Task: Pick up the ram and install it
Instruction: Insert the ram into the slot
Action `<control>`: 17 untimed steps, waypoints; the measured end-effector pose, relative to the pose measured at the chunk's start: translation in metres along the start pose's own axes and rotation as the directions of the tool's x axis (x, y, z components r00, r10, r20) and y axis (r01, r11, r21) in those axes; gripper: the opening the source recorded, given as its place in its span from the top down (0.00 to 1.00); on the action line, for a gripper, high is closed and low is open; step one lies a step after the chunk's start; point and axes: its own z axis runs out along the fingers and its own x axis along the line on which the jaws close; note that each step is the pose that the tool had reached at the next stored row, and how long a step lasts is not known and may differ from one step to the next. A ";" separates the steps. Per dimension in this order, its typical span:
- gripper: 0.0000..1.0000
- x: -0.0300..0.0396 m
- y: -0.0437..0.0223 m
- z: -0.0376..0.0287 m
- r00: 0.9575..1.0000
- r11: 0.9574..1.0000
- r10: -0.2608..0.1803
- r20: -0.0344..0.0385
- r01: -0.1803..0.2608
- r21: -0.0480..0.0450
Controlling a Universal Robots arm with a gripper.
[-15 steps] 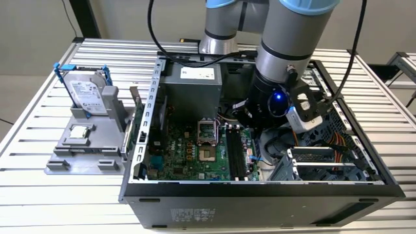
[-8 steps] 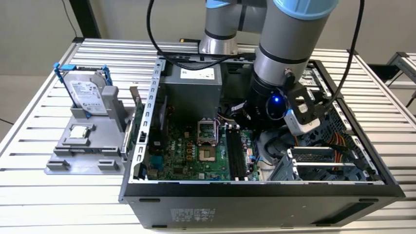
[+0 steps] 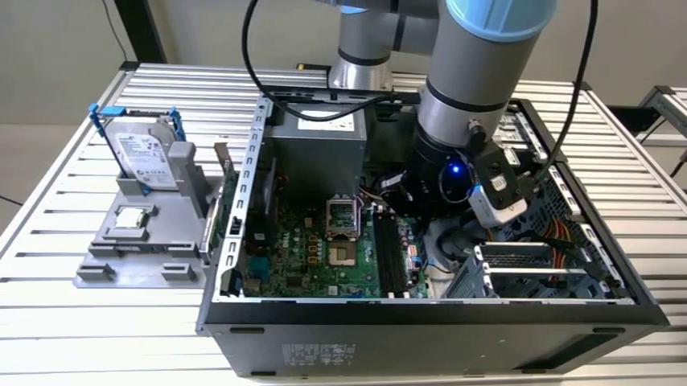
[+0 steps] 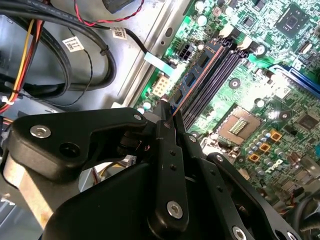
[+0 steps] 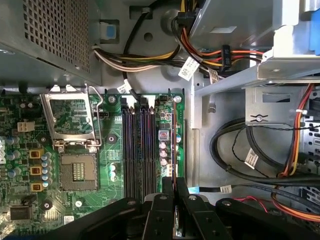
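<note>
While the ram is clenched edge-on in the pincer, pickup is done; seating in the slots beside it remains.

I was working in a robotics lab or test cell: an open desktop computer case sat on a slatted aluminium surface, beside a grey fixture holding a hard drive, against bare plain walls.
</note>
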 end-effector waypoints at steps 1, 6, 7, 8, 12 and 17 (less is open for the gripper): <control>1.00 0.0000 0.0000 0.0005 1.000 1.000 -0.001 0.000 0.001 0.000; 1.00 0.0000 -0.0001 0.0009 1.000 1.000 -0.001 0.000 0.001 0.000; 1.00 0.0000 -0.0001 0.0010 1.000 1.000 -0.001 0.000 0.001 0.000; 1.00 0.0001 -0.0002 0.0012 1.000 1.000 -0.001 0.000 0.001 0.000; 1.00 0.0001 -0.0007 0.0023 1.000 1.000 -0.001 0.000 0.001 0.000; 1.00 0.0001 -0.0010 0.0044 1.000 1.000 -0.001 0.000 0.001 0.000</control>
